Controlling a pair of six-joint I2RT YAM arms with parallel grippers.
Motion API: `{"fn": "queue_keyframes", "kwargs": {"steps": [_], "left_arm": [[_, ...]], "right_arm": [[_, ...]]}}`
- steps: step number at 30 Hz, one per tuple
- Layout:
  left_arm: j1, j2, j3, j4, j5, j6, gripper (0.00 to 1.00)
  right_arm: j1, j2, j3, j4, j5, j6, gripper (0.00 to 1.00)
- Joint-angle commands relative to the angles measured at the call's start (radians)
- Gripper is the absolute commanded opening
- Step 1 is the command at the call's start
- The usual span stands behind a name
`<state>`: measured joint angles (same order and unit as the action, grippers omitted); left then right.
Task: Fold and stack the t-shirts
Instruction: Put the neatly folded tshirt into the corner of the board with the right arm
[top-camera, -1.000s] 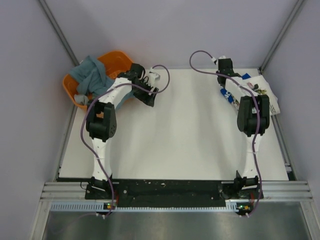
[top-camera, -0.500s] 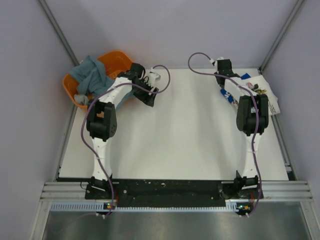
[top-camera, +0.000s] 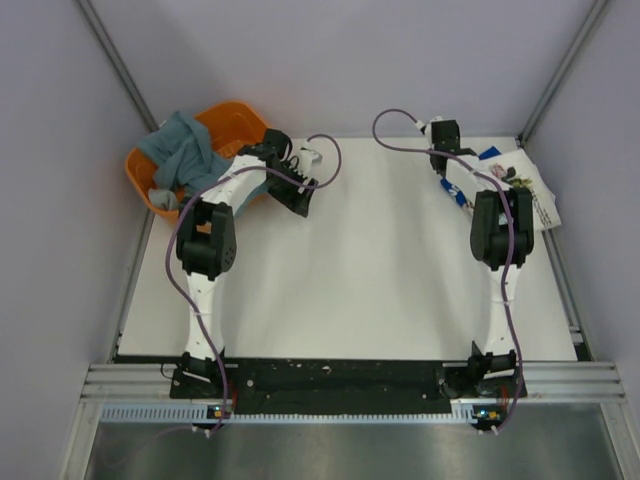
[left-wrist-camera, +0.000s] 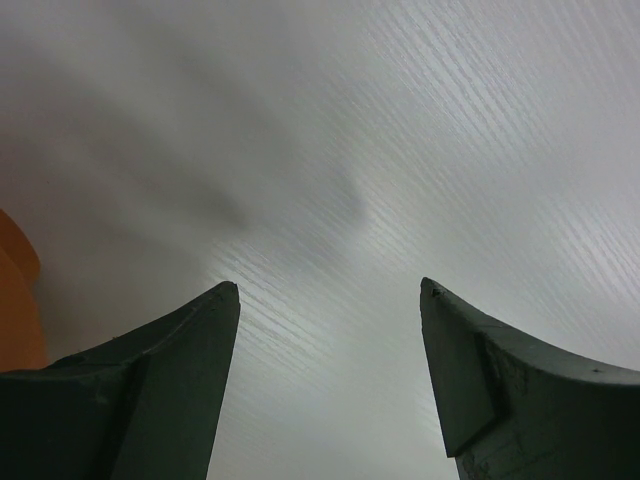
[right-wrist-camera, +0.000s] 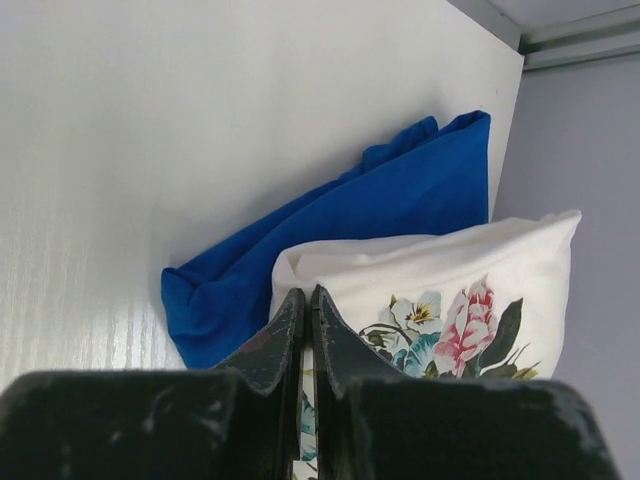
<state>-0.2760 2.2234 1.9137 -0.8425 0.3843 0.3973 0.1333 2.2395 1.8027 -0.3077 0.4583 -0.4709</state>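
Now the right gripper (right-wrist-camera: 305, 293), pressed together, meets the floral t-shirt (right-wrist-camera: 470, 285) at two o'clock, beside the blue t-shirt (right-wrist-camera: 400, 200); left gripper (left-wrist-camera: 330, 290) spread.

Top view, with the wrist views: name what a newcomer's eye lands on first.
The orange basket stands out at the far left corner, a grey-blue cloth spilling from it. At far right, the white floral shirt lies over the blue shirt, the shut right gripper at its edge.

white floral t-shirt (right-wrist-camera: 500, 270): folded, lying over blue | blue t-shirt (right-wrist-camera: 330, 240): folded, beneath, far right
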Motion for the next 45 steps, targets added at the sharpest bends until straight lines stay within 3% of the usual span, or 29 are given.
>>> {"fn": "queue_keyframes", "kwargs": {"steps": [1, 6, 15, 19, 24, 29, 32, 35, 37, 40, 41, 42, 45], "left_arm": [[0.001, 0.005, 0.044, -0.004, 0.024, 0.02, 0.77], [0.001, 0.007, 0.051, -0.012, 0.025, 0.021, 0.77], [0.001, 0.019, 0.061, -0.017, 0.024, 0.026, 0.77], [0.001, 0.025, 0.062, -0.017, 0.024, 0.028, 0.77], [0.001, 0.035, 0.068, -0.02, 0.022, 0.026, 0.77], [0.001, 0.036, 0.065, -0.026, 0.018, 0.032, 0.77], [0.001, 0.035, 0.065, -0.029, 0.016, 0.034, 0.77], [0.001, 0.024, 0.067, -0.032, 0.018, 0.032, 0.77], [0.001, 0.007, 0.059, -0.035, 0.022, 0.032, 0.77], [0.001, -0.025, 0.044, -0.033, 0.027, 0.037, 0.77], [0.001, -0.036, 0.038, -0.032, 0.024, 0.038, 0.77], [0.001, -0.05, 0.027, -0.032, 0.024, 0.04, 0.77], [0.001, -0.1, -0.021, -0.027, 0.021, 0.041, 0.77]], "right_arm": [[0.035, -0.089, -0.017, 0.048, -0.085, -0.017, 0.0], [0.06, -0.219, -0.166, 0.172, -0.135, -0.075, 0.0], [0.083, -0.287, -0.301, 0.22, -0.242, -0.193, 0.0], [0.106, -0.284, -0.352, 0.142, -0.374, -0.232, 0.0], [0.114, -0.195, -0.277, 0.001, -0.49, -0.19, 0.0], [0.114, -0.133, -0.233, -0.039, -0.471, -0.18, 0.0], [0.114, -0.144, -0.233, -0.039, -0.472, -0.161, 0.15], [0.114, -0.184, -0.227, -0.038, -0.506, -0.121, 0.4], [0.115, -0.221, -0.227, -0.039, -0.523, -0.101, 0.51], [0.127, -0.291, -0.232, -0.039, -0.527, -0.075, 0.85], [0.132, -0.316, -0.235, -0.038, -0.527, -0.065, 0.93], [0.138, -0.34, -0.241, -0.037, -0.527, -0.051, 0.99], [0.147, -0.444, -0.296, -0.002, -0.549, 0.003, 0.99]]}}
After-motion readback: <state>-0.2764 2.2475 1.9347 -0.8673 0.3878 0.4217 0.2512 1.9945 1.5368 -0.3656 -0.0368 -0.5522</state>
